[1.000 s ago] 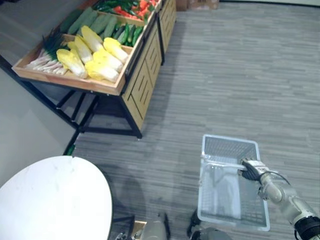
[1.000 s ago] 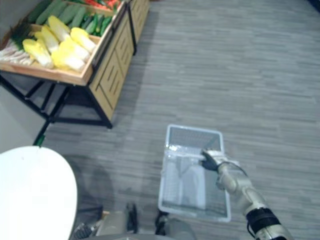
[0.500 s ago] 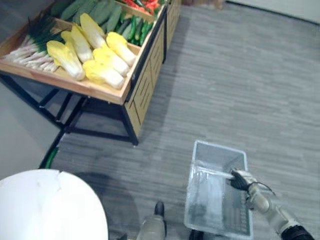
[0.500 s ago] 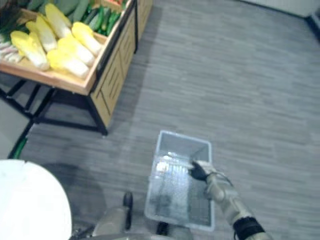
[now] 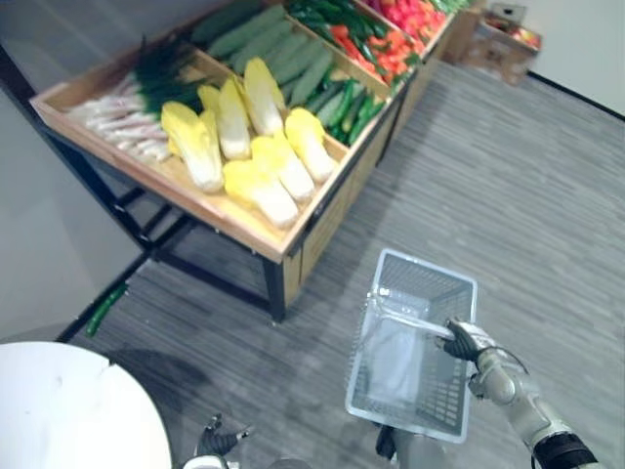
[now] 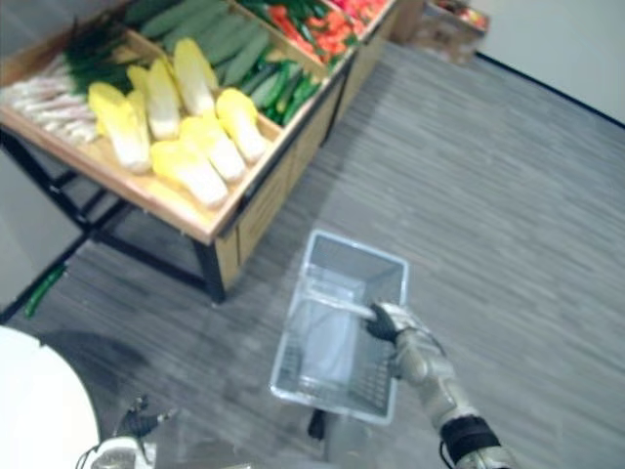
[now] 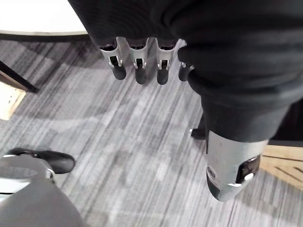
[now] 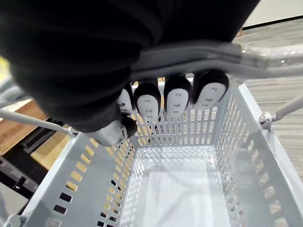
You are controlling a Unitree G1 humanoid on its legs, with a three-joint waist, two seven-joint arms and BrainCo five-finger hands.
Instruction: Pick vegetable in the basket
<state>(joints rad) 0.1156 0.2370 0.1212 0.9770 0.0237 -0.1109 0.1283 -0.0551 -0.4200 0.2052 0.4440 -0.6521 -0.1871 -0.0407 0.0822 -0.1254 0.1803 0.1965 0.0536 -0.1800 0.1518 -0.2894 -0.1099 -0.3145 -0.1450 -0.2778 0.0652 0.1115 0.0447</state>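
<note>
Count on inspection. Basket point(image 5: 428, 269): one, grey slotted plastic, fitted with two handles point(image 8: 203, 53). Wooden display stand point(image 5: 322, 230): one. Yellow-leaved cabbages point(image 5: 259, 191): six plainly seen, with a possible seventh tucked behind them. Spring onions point(image 5: 122, 122): one pile, the stalks too close-packed to number. Long pale green vegetables point(image 5: 264, 34): one pile, number not determinable. Dark green cucumbers point(image 5: 342, 98): one pile, number likewise not determinable. Red vegetables point(image 5: 410, 20): one heap, uncountable. Round white table point(image 5: 68, 410): one. Green vegetable on the floor point(image 5: 101, 309): one, lying beside the stand's legs.
</note>
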